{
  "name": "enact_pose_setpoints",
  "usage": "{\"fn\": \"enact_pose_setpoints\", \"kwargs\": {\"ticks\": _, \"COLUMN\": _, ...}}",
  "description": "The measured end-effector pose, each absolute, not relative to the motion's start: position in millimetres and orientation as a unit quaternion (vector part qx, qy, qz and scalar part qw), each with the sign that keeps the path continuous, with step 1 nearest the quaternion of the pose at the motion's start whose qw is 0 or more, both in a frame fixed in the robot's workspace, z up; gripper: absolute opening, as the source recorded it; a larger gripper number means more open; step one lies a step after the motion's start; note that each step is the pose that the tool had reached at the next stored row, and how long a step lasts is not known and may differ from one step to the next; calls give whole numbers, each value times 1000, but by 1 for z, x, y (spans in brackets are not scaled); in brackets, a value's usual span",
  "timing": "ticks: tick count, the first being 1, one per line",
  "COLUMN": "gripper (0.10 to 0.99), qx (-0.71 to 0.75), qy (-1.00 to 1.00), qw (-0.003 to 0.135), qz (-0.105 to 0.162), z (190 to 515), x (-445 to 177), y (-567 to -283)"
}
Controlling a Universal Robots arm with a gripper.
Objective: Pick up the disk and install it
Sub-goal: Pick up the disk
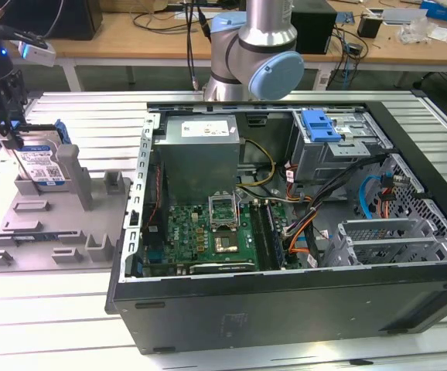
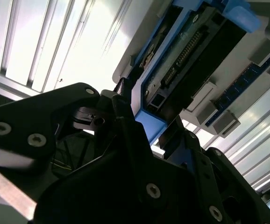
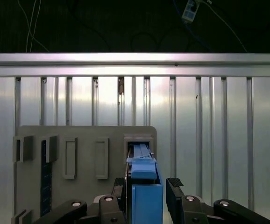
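The disk (image 1: 44, 164) stands on edge in a slot of the grey plastic fixture (image 1: 46, 232) at the exterior view's left, its white-and-blue label facing out. My gripper (image 1: 12, 141) comes down over its top edge. In the first wrist view the blue-framed disk (image 3: 146, 198) rises between the two black fingertips (image 3: 174, 184), a narrow gap showing on one side; the gripper (image 3: 146, 184) is open around it. In the second wrist view the disk (image 2: 172, 60) shows its connector edge just past the gripper (image 2: 149, 123).
An open computer case (image 1: 285, 309) lies at the exterior view's right of the fixture, with a grey drive cage (image 1: 347, 151) and blue latch (image 1: 320, 124) at its far corner. The fixture's upright posts (image 1: 70, 174) stand beside the disk. Everything rests on a slatted metal table (image 3: 209, 116).
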State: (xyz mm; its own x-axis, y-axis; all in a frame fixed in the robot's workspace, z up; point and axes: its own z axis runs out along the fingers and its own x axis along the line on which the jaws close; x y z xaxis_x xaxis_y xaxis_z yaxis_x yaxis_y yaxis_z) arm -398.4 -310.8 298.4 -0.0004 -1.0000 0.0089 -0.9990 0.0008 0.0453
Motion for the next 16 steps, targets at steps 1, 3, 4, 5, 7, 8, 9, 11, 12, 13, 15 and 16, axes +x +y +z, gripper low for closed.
{"fn": "enact_pose_setpoints", "kwargs": {"ticks": 1, "gripper": 482, "qx": 707, "qy": -707, "qw": 19, "qz": -13, "z": 298, "x": -398, "y": -311}}
{"fn": "enact_pose_setpoints", "kwargs": {"ticks": 3, "gripper": 482, "qx": 707, "qy": -707, "qw": 19, "qz": -13, "z": 298, "x": -398, "y": -311}}
{"fn": "enact_pose_setpoints", "kwargs": {"ticks": 4, "gripper": 482, "qx": 707, "qy": -707, "qw": 19, "qz": -13, "z": 298, "x": -398, "y": -311}}
{"fn": "enact_pose_setpoints", "kwargs": {"ticks": 5, "gripper": 482, "qx": 707, "qy": -707, "qw": 19, "qz": -13, "z": 298, "x": -398, "y": -311}}
{"fn": "enact_pose_setpoints", "kwargs": {"ticks": 7, "gripper": 482, "qx": 707, "qy": -707, "qw": 19, "qz": -13, "z": 298, "x": -398, "y": -311}}
{"fn": "enact_pose_setpoints", "kwargs": {"ticks": 8, "gripper": 482, "qx": 707, "qy": -707, "qw": 19, "qz": -13, "z": 298, "x": -398, "y": -311}}
{"fn": "enact_pose_setpoints", "kwargs": {"ticks": 9, "gripper": 482, "qx": 707, "qy": -707, "qw": 19, "qz": -13, "z": 298, "x": -398, "y": -311}}
{"fn": "enact_pose_setpoints", "kwargs": {"ticks": 11, "gripper": 482, "qx": 707, "qy": -707, "qw": 19, "qz": -13, "z": 298, "x": -399, "y": -311}}
{"fn": "enact_pose_setpoints", "kwargs": {"ticks": 12, "gripper": 482, "qx": 707, "qy": -707, "qw": 19, "qz": -13, "z": 298, "x": -399, "y": -311}}
{"fn": "enact_pose_setpoints", "kwargs": {"ticks": 13, "gripper": 482, "qx": 707, "qy": -707, "qw": 19, "qz": -13, "z": 298, "x": -399, "y": -311}}
{"fn": "enact_pose_setpoints", "kwargs": {"ticks": 15, "gripper": 392, "qx": 707, "qy": -707, "qw": 19, "qz": -13, "z": 298, "x": -399, "y": -311}}
{"fn": "enact_pose_setpoints", "kwargs": {"ticks": 16, "gripper": 392, "qx": 707, "qy": -707, "qw": 19, "qz": -13, "z": 298, "x": -399, "y": -311}}
